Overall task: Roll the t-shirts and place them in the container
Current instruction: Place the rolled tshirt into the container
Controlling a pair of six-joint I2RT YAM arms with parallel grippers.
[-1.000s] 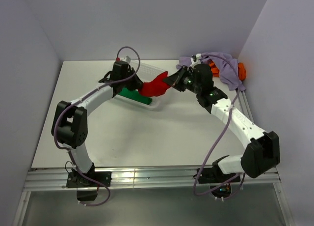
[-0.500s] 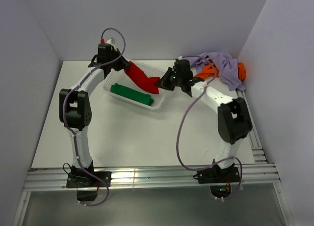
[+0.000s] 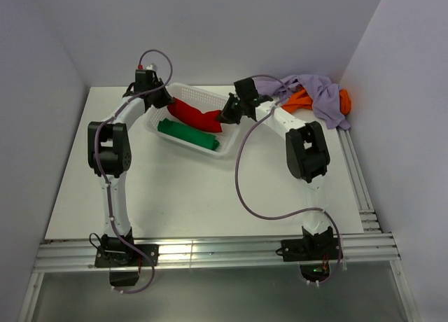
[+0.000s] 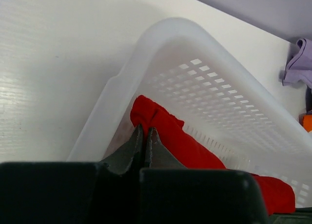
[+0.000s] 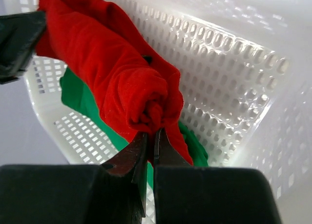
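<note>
A rolled red t-shirt [image 3: 192, 115] hangs between my two grippers over the white mesh basket [image 3: 225, 145]. My left gripper [image 3: 166, 102] is shut on its left end [image 4: 146, 118], seen in the left wrist view. My right gripper [image 3: 225, 117] is shut on the roll's other end [image 5: 151, 114]. A rolled green t-shirt [image 3: 187, 134] lies in the basket below the red one [image 5: 78, 100]. A lavender t-shirt [image 3: 316, 91] and an orange one [image 3: 343, 100] lie heaped at the table's far right corner.
The basket's perforated walls [image 5: 234, 83] rise close around the red roll. The table's back wall stands just behind the basket. Cables loop from both arms over the table.
Both grippers have carried the red roll back and left, from above the basket's right end down into the basket. The arms have stretched further away from their bases.
</note>
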